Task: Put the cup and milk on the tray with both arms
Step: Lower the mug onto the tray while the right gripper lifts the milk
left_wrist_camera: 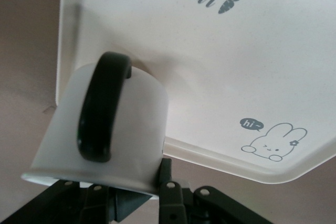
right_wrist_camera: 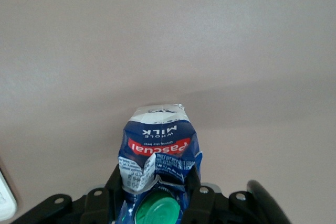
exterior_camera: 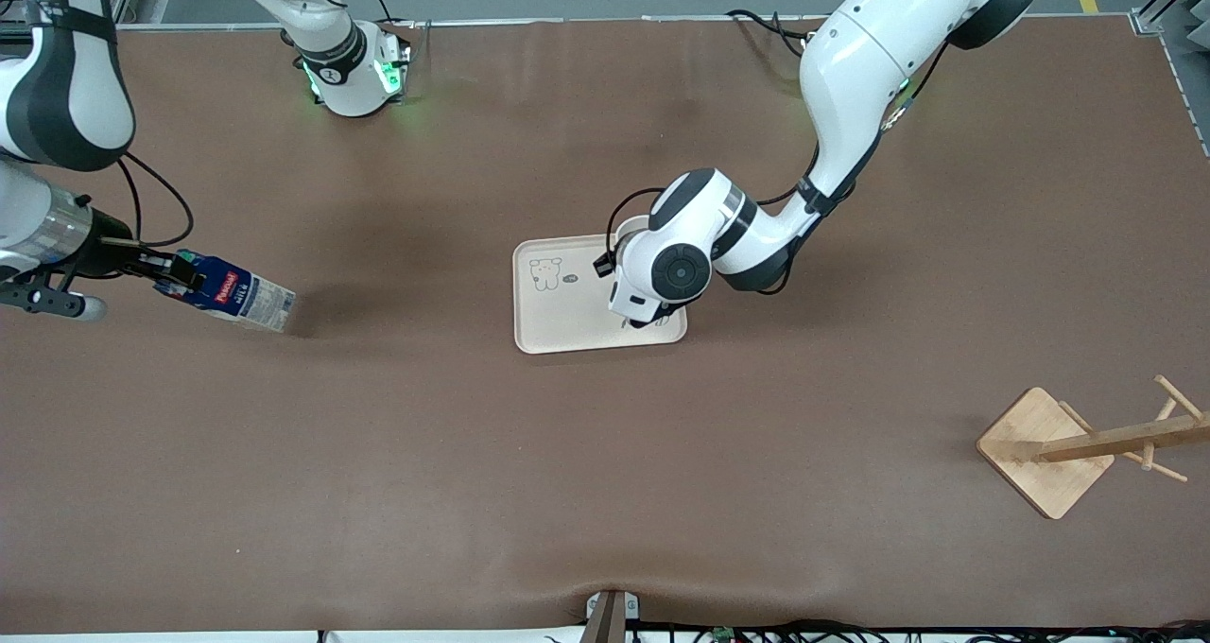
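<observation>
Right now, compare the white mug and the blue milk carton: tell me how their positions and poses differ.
The white mug with a black handle is over the cream rectangular tray; the dark-blue milk carton is over bare table at the right arm's end. The mug is gripped at its rim, the carton near its green cap. The mug is held by nearly shut fingers, the carton by half-open ones.

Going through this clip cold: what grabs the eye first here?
The left gripper, shut on the cup, holds it over the tray at mid-table. Toward the right arm's end of the table, the right gripper clamps the milk near its green cap, the carton tilted. A wooden rack lies near the left arm's end, nearer the front camera.
</observation>
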{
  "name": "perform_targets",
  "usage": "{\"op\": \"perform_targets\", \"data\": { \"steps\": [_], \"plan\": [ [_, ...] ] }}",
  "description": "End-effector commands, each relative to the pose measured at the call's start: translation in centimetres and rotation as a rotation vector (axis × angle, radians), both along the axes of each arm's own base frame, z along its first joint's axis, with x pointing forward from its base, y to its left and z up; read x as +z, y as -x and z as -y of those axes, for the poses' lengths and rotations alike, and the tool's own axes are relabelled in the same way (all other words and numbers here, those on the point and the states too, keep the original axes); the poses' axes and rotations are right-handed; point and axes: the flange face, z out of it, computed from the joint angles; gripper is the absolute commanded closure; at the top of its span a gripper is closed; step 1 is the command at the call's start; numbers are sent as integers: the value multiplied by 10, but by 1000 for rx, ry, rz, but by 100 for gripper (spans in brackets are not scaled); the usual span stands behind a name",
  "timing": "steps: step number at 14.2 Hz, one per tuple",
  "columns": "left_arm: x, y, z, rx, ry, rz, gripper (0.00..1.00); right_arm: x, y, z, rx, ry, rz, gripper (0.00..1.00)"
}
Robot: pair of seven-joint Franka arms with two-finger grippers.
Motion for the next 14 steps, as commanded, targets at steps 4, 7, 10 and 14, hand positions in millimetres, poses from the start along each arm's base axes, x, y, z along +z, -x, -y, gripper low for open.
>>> {"op": "perform_targets", "data": {
  "steps": [4,7,10,14],
  "plan": [
    [34,-44,-8,46,27,86,0,18,-16,-90,-39,1,-27,100],
    [95,-82,-55,89,-5,135,0,28,-16,-162,-34,6,-11,100],
    [169,-116,-115,160,2,233,0,36,-21,-234,38,-16,13,100],
    [214,-126,-180,45,-145,327,0,23,-10,-316,65,-9,5,100]
  ]
}}
